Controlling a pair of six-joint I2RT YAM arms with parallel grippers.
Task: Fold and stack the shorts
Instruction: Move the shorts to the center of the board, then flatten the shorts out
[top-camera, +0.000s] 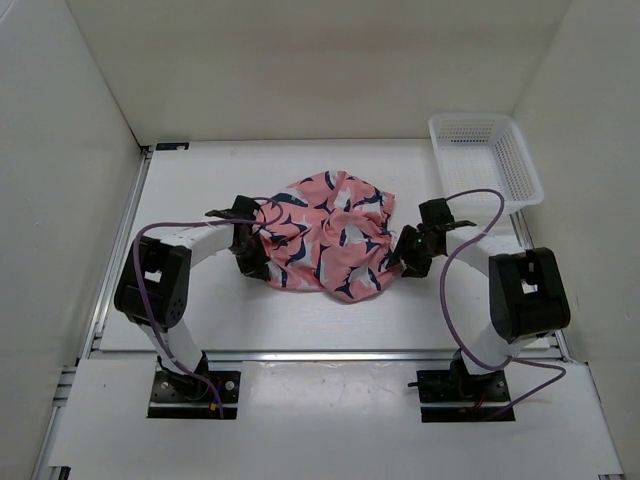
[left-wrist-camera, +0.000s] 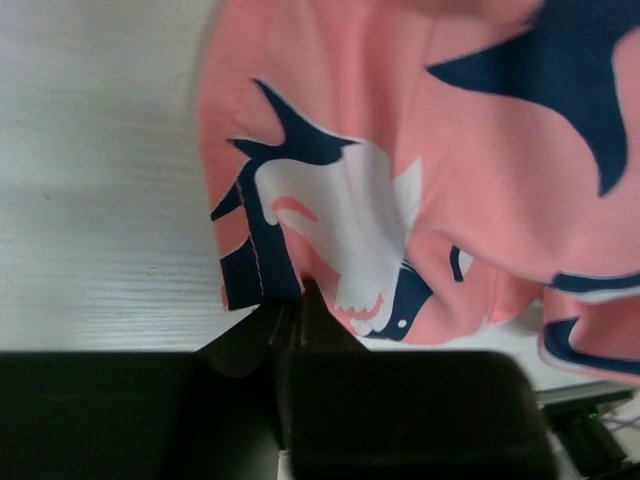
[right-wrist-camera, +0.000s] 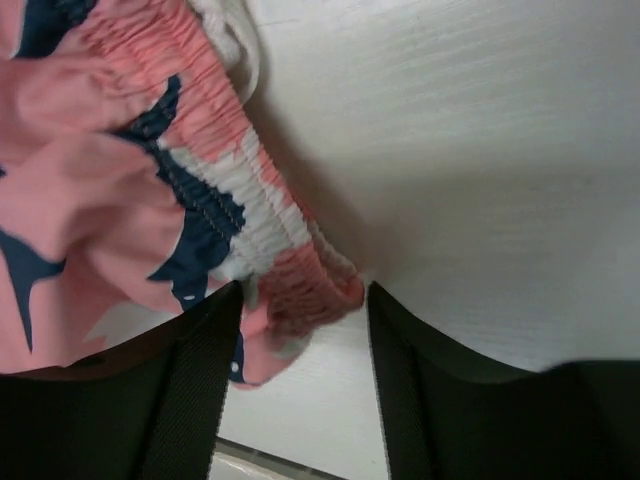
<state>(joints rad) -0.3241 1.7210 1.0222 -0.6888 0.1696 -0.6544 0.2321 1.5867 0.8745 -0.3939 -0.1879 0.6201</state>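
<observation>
The shorts (top-camera: 325, 235) are seen crumpled mid-frame, nothing folded yet. They're pinched tight by the left gripper (left-wrist-camera: 290, 316) and straddled by the spread right gripper (right-wrist-camera: 297, 296).

The shorts (top-camera: 325, 235) — salmon-pink, printed with navy-and-white sharks — lie crumpled in a loose heap on the table (top-camera: 300, 315).

Salmon-pink shark-print fabric shorts (top-camera: 328, 235) at centre of white table (top-camera: 200, 310), between left gripper (top-camera: 262, 243) and right gripper (top-camera: 402, 255), touching both. White plastic mesh basket (top-camera: 486, 121) in far right corner, apart from shorts.
</observation>
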